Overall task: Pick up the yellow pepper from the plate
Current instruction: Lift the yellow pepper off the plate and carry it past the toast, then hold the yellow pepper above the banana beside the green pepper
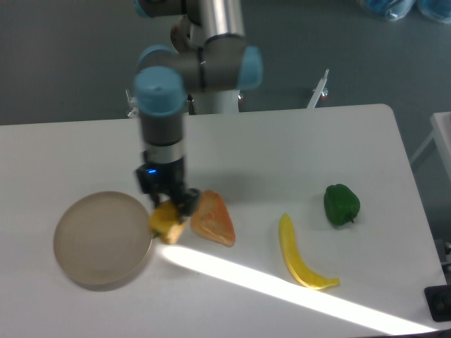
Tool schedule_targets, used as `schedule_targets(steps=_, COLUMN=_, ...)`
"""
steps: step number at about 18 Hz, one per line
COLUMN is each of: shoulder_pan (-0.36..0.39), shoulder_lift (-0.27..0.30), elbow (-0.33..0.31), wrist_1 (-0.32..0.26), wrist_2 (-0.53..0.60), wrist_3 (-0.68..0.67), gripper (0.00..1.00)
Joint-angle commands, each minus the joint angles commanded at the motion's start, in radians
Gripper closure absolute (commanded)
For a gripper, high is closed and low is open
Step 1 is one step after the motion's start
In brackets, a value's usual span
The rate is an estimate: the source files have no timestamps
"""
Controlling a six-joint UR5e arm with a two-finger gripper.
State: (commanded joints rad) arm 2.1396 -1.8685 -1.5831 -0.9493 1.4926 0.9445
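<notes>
The yellow pepper (167,222) hangs in my gripper (170,210), whose fingers are shut on its top. It is held just past the right rim of the round tan plate (99,239) and close to the left edge of an orange wedge-shaped piece. Nothing lies on the plate. Whether the pepper touches the table I cannot tell.
An orange wedge-shaped toy (213,219) lies right beside the held pepper. A long curved yellow banana-shaped piece (300,257) and a green pepper (341,204) lie further right. The robot's base column (215,42) stands at the table's back edge. A bright strip of sunlight crosses the front.
</notes>
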Motion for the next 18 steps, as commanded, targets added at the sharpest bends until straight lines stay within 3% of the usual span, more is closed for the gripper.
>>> schedule_targets(steps=3, shoulder_pan=0.092, shoulder_lift=0.017, elbow=-0.006, wrist_1=-0.034, wrist_2=0.02, wrist_3=0.141, gripper=0.56)
schedule_targets(steps=7, shoulder_pan=0.158, shoulder_lift=0.017, elbow=-0.002, wrist_1=-0.029, wrist_2=0.044, wrist_3=0.27, gripper=0.56)
schedule_targets(steps=18, shoulder_pan=0.187, shoulder_lift=0.014, elbow=0.029, wrist_1=-0.02, wrist_2=0.044, wrist_3=0.321, gripper=0.56)
